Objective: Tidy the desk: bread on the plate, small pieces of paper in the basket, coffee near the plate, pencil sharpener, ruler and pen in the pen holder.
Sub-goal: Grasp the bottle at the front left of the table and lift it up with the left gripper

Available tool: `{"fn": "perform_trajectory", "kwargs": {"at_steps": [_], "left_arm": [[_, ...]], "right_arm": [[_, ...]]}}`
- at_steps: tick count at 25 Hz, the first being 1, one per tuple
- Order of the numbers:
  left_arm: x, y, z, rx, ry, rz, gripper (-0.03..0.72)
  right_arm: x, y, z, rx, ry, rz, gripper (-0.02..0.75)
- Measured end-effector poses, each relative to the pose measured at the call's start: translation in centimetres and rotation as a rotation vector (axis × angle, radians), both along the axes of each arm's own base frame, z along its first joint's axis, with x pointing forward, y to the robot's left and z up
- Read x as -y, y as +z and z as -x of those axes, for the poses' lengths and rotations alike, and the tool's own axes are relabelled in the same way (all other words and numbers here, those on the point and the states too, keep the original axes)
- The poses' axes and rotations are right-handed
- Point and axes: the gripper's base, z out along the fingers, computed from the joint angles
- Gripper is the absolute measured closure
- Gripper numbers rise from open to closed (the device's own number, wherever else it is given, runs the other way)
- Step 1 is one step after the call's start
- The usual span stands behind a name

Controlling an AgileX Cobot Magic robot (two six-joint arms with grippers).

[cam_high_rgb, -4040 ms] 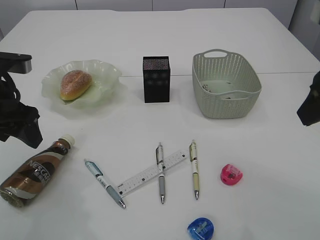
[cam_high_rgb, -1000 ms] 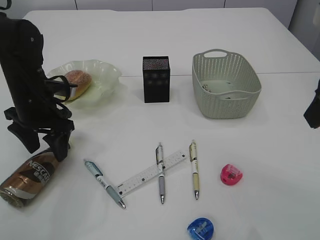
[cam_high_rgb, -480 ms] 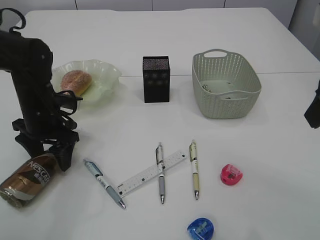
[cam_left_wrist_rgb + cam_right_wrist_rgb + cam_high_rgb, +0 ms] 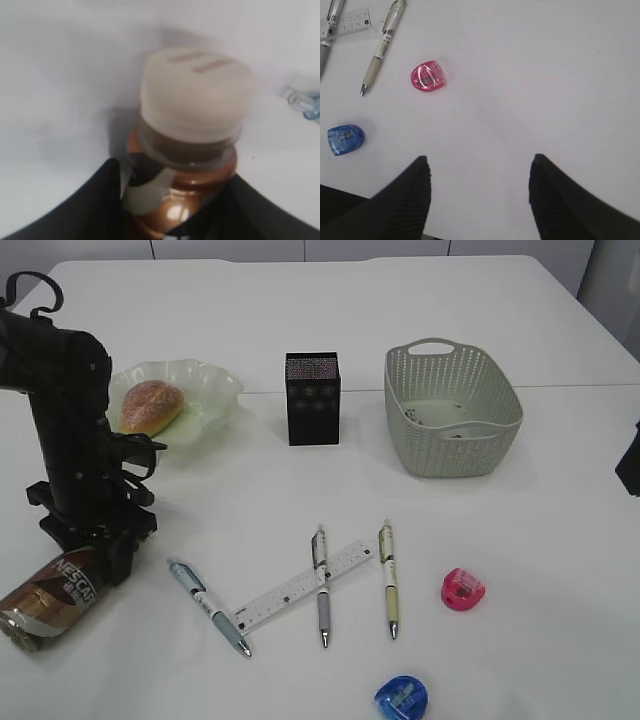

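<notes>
at the lower left of the frame the black left gripper point(image 4: 88, 540) straddles the neck of the lying brown coffee bottle point(image 4: 52, 598), fingers spread either side, while the right gripper point(image 4: 479, 195) hangs wide open, empty.

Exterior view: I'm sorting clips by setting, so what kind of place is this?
Probably a staged desk: a plain white table carrying pens, a ruler, a black pen holder and a snack plate.
</notes>
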Motion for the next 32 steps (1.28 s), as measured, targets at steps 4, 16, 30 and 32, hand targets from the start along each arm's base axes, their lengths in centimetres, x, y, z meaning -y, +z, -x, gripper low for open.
{"fn": "perform_trajectory", "kwargs": {"at_steps": [4,16,30,32], "left_arm": [[0.0,0.0,0.0,0.002,0.0,0.0,0.401],[0.5,2.0,-1.9,0.051,0.007,0.023,0.443],[-0.4,6.5,1.3,0.092,0.066,0.051,0.443],[-1.8,7.2,3.0,0.078,0.095,0.05,0.443]], "right_arm": [[0.0,0.0,0.0,0.0,0.0,0.0,0.251],[0.0,0.0,0.0,0.0,0.0,0.002,0.252],[0.0,0.0,0.0,0.0,0.0,0.002,0.251],[0.0,0.0,0.0,0.0,0.0,0.002,0.251]]}}
